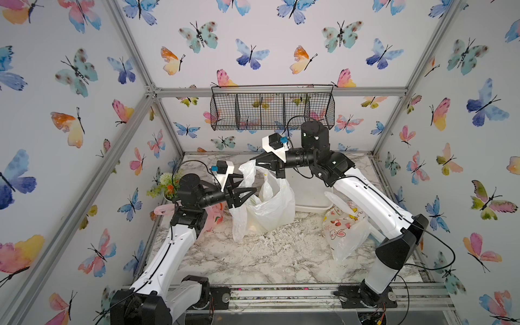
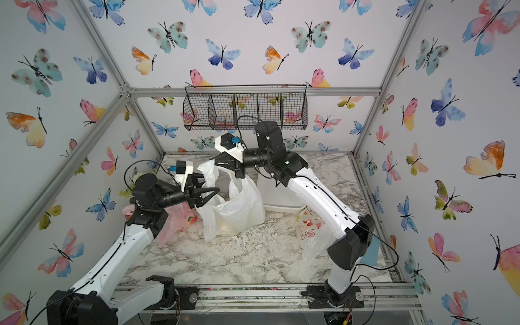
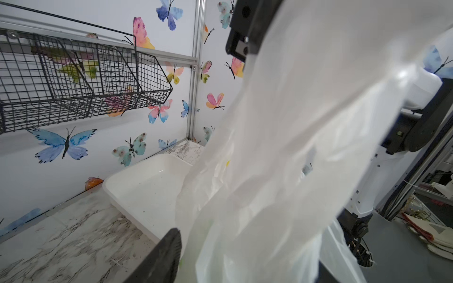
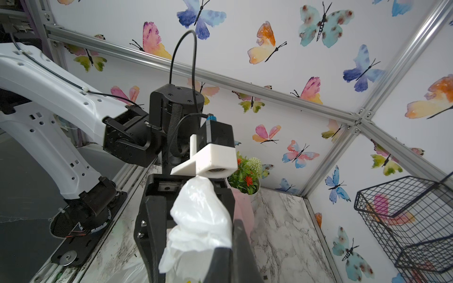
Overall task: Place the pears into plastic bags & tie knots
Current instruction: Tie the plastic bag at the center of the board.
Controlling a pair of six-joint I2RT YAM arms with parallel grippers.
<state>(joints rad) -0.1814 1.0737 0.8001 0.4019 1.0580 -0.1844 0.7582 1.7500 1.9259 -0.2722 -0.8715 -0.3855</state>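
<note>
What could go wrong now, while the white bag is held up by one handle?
The left fingers stand open around the white bag's held handle; closing off-centre may miss the thin strip. The right fingers pinch only a bunched handle; a hard pull could tear it. The left arm hangs over the pink bag and might drag it.

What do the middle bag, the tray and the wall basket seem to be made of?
The bag: thin translucent plastic film, glossy; it crinkles and light passes through. The tray: probably smooth white plastic, with soft shine. The basket: black wire mesh, likely coated metal; wallpaper shows through its grid.
</note>
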